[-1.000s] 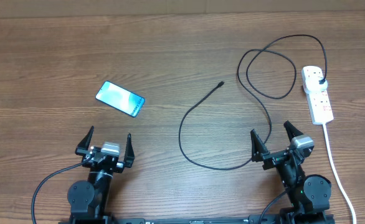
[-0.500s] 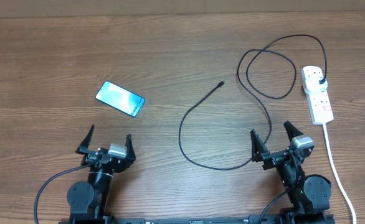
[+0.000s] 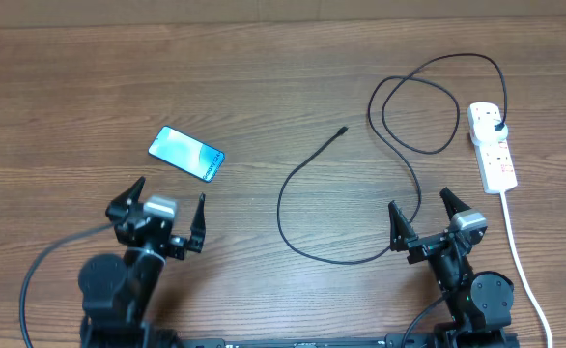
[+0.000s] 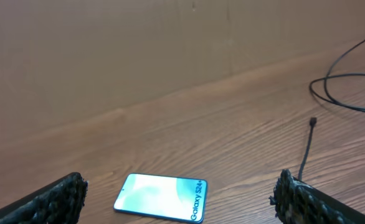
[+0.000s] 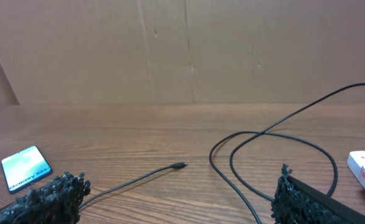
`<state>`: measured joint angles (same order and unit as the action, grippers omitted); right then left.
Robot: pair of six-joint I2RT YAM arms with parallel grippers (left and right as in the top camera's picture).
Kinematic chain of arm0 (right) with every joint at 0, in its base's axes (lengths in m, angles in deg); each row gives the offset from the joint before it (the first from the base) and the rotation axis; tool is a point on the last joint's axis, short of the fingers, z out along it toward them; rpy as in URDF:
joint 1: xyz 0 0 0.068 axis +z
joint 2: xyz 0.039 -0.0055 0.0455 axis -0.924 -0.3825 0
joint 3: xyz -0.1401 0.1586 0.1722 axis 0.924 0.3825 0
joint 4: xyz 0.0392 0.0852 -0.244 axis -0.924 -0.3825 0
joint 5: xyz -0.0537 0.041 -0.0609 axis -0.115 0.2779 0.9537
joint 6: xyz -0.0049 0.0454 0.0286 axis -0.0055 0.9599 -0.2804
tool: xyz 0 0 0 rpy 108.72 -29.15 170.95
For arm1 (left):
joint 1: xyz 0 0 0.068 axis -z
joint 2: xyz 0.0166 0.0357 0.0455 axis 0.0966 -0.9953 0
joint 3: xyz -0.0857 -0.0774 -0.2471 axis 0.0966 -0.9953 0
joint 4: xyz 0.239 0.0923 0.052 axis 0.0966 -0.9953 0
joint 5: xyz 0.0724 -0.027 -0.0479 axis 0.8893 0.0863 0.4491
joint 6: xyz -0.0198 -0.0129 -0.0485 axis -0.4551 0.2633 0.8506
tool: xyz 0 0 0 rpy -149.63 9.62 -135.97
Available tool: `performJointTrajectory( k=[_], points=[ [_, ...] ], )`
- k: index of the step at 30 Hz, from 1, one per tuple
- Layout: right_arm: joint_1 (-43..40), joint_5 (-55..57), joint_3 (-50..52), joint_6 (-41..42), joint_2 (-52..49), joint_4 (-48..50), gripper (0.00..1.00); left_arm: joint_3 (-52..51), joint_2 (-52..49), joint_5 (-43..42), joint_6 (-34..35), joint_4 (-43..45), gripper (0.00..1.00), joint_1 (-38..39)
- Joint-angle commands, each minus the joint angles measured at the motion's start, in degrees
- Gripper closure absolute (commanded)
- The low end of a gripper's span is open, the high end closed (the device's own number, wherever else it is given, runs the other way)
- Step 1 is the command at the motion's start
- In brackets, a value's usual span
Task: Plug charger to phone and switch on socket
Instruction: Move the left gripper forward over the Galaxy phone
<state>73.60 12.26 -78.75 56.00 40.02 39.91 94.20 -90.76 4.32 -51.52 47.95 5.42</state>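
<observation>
Wood-grain bench (image 3: 264, 58) carries everything. The phone (image 3: 186, 154) lies flat, screen up and glowing blue, in the left half, turned at an angle to the near edge. From the left wrist it (image 4: 162, 198) shows just ahead of the fingers.

The socket (image 3: 492, 145) lies close to the right edge, its white cord running toward the near right corner. The charger (image 3: 279, 205) has its black plug seated at the socket's far end. From there the cable loops toward the far edge, curls back on itself, sweeps down toward the near edge and ends at the loose tip (image 3: 343, 130), near the middle of the bench and well apart from the phone.

The left end effector (image 3: 171, 191) hangs by the near edge, just short of the phone, spread wide and empty. The right end effector (image 3: 418, 199) sits by the near edge over the cable's bend, also wide apart, gripping nothing.
</observation>
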Motion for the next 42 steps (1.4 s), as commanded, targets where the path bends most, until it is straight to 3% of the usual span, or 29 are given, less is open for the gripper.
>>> performJointTrajectory(
  k=[1, 7, 13, 15, 21, 27, 30, 33, 35, 38, 42],
  points=[
    [0.3, 0.4, 0.6, 0.2, 0.5, 0.2, 0.00, 8.8, -10.2, -3.9, 1.4, -3.3, 0.00, -0.5],
    [0.3, 0.4, 0.6, 0.2, 0.5, 0.2, 0.00, 19.0, -21.8, -13.2, 1.4, -11.5, 0.00, -0.5],
    [0.3, 0.4, 0.6, 0.2, 0.5, 0.2, 0.00, 19.5, -28.7, -22.9, 1.4, -13.6, 0.00, -0.5],
    [0.3, 0.4, 0.6, 0.2, 0.5, 0.2, 0.00, 19.5, -31.3, -25.7, 4.8, -12.4, 0.00, -0.5],
    [0.3, 0.4, 0.6, 0.2, 0.5, 0.2, 0.00, 21.9, -36.8, -23.3, 13.8, -8.8, 0.00, -0.4],
    [0.3, 0.4, 0.6, 0.2, 0.5, 0.2, 0.00, 33.9, -42.7, -9.9, 14.5, -19.0, 0.00, 4.2],
    [0.3, 0.4, 0.6, 0.2, 0.5, 0.2, 0.00, 40.1, -45.3, 1.1, 16.8, -25.9, 0.00, 7.8],
    [0.3, 0.4, 0.6, 0.2, 0.5, 0.2, 0.00, 43.1, -46.5, 5.2, 18.5, -29.0, 0.00, 9.4],
    [0.3, 0.4, 0.6, 0.2, 0.5, 0.2, 0.00, 44.1, -47.2, 4.3, 18.4, -29.6, 0.00, 9.7],
    [0.3, 0.4, 0.6, 0.1, 0.5, 0.2, 0.00, 44.3, -47.7, -4.9, 11.3, -29.1, 0.00, 9.9],
    [0.3, 0.4, 0.6, 0.2, 0.5, 0.2, 0.00, 44.3, -47.7, -4.8, 11.6, -29.1, 0.00, 9.9]
  ],
)
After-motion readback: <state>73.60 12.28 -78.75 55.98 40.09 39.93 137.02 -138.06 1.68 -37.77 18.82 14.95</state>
